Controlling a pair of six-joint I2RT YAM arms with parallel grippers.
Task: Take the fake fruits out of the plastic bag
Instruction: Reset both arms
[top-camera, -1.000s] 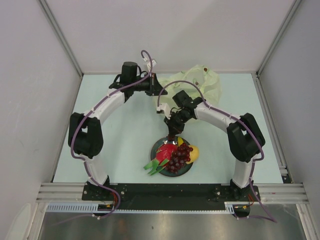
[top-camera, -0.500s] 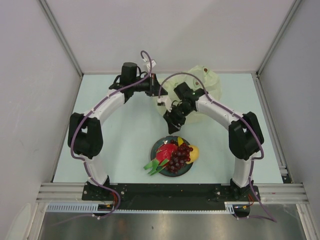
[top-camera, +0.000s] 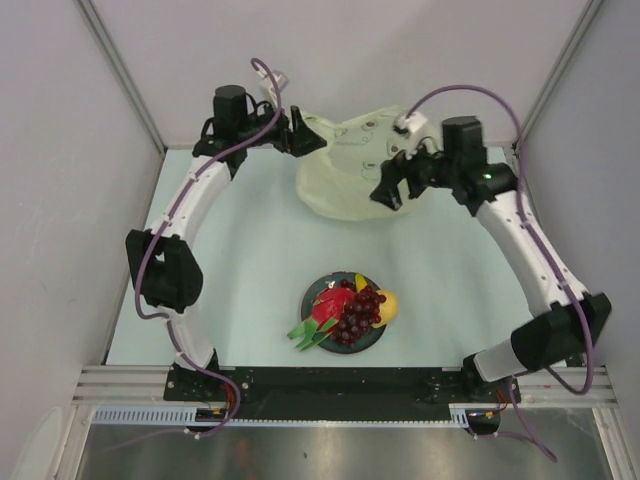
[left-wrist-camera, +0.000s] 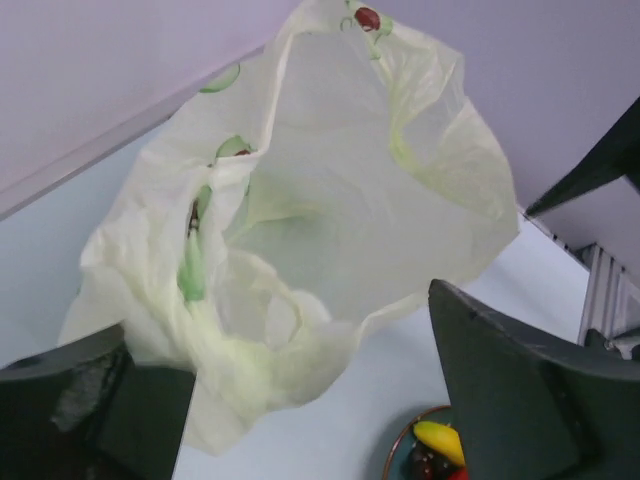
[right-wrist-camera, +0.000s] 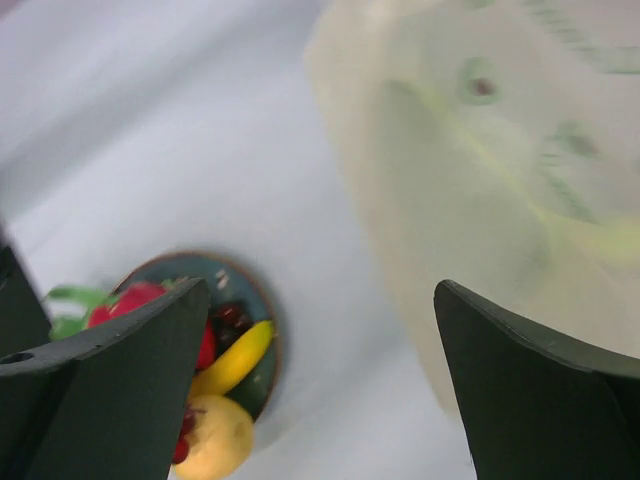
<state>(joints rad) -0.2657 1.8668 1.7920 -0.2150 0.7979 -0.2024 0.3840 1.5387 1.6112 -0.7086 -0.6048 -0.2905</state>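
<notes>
Crinkly translucent pale yellow-green plastic bag (top-camera: 345, 172) slumps at the far side of the table (top-camera: 240, 270), crumpled edge against one finger (left-wrist-camera: 90, 400) of the wide-spread left gripper (top-camera: 308, 138), right gripper (top-camera: 385, 190) wide apart too and empty, glossy dragon fruit (top-camera: 328, 308), grape bunch (top-camera: 358, 314), lemon (top-camera: 388, 307) and curved banana (right-wrist-camera: 235, 360) piled on the round dark plate (top-camera: 312, 292).

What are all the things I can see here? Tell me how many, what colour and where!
plastic bag: one, pale yellow-green, far side of the table
plate: one, dark blue-green, near middle of the table
dragon fruit: one, red with green leaf tips, on the plate's left side
grape bunch: one, dark red, middle of the plate
lemon: one, yellow, plate's right edge
banana: one, yellow, on the plate beside the grapes
table: one, pale blue-green, under everything
left gripper: one, black, open, at the bag's left edge
right gripper: one, black, open, at the bag's right side
</notes>
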